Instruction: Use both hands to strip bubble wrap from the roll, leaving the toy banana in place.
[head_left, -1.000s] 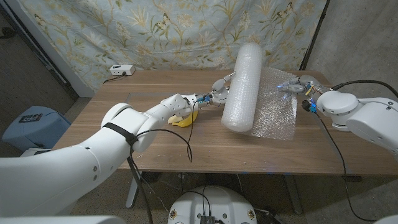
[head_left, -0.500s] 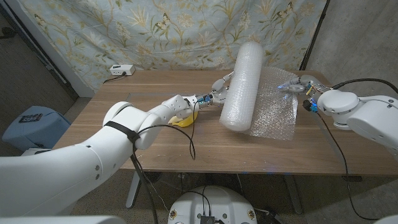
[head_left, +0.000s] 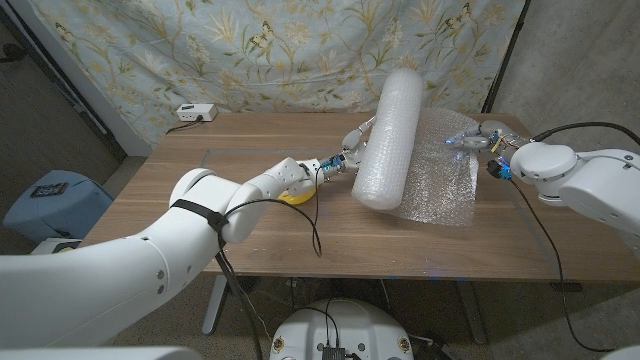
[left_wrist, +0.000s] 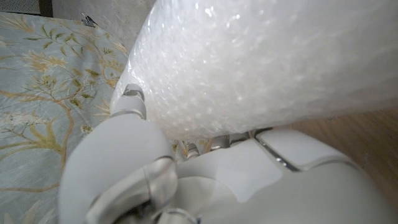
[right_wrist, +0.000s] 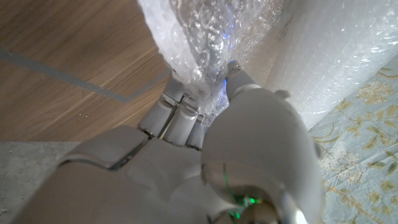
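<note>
1. The right hand (head_left: 474, 137) pinches the loose bubble wrap sheet (head_left: 445, 170), which bunches between its fingers (right_wrist: 180, 115).
2. The left hand (head_left: 352, 150) presses against the roll (head_left: 391, 135); how far its fingers are spread cannot be told.
3. The roll is held above the wooden table (head_left: 230, 150).
4. The toy banana (head_left: 296, 197) lies beneath the left forearm.

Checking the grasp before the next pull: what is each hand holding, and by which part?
The right hand pinches the unrolled bubble wrap sheet at its far corner. The left hand presses against the roll's side; a grip cannot be told.
</note>
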